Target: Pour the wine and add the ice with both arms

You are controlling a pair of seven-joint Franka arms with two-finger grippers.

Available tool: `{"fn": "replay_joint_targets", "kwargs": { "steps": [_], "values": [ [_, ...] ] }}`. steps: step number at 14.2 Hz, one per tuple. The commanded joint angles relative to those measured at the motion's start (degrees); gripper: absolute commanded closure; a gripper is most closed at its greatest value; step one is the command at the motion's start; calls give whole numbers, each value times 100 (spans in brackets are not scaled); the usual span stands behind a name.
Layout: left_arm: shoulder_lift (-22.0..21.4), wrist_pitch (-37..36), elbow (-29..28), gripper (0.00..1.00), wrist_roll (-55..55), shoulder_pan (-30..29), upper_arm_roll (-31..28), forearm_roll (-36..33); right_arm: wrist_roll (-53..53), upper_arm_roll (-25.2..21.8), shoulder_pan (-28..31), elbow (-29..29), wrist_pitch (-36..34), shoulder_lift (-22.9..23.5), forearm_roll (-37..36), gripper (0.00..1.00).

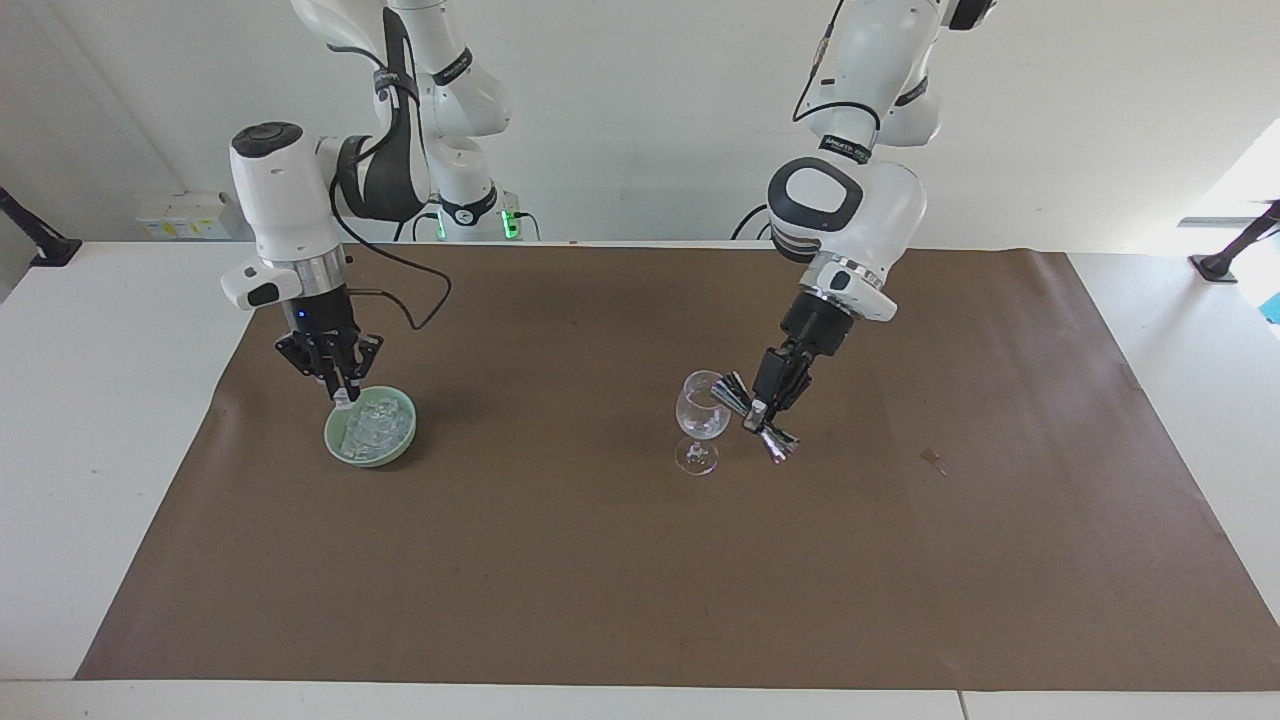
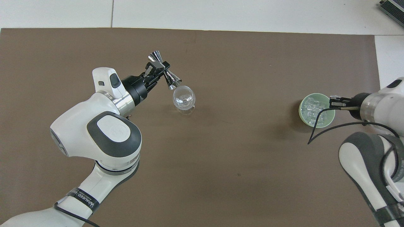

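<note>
- Left gripper (image 1: 762, 407), clamped on a silver hourglass-shaped metal jigger (image 1: 755, 415), tips it beside the clear stemmed wine glass (image 1: 700, 420).
- Right gripper (image 1: 343, 396), closed on one clear ice cube (image 1: 343, 400) above the pale-green bowl (image 1: 372, 452), should carry it to the glass next.

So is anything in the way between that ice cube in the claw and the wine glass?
Nothing visible: only bare brown paper mat lies between the right claw, pinching a clear ice cube over the green bowl, and the clear wine glass.

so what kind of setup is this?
Likely a robotics lab bench: two white jointed arms, brown paper mat over a white table, staged props like a clear wine glass and green bowl of ice cubes.
</note>
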State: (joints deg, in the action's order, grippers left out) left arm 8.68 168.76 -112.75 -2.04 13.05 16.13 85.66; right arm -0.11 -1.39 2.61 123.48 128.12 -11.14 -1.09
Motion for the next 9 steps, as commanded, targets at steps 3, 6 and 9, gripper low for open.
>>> {"fn": "replay_joint_targets", "kwargs": {
  "steps": [3,6,9],
  "values": [
    [-384,-476,-440,100,-1683,-268,-4,-32,213,173,29,-667,-1270,-301,92,100],
    [-446,-528,-598,100,-2561,-381,-4,-32,319,183,20,-800,-1737,-363,92,100],
    [-595,-897,-817,100,-3485,-592,-4,-32,319,322,20,-808,-2098,-398,101,100]
  ]
}}
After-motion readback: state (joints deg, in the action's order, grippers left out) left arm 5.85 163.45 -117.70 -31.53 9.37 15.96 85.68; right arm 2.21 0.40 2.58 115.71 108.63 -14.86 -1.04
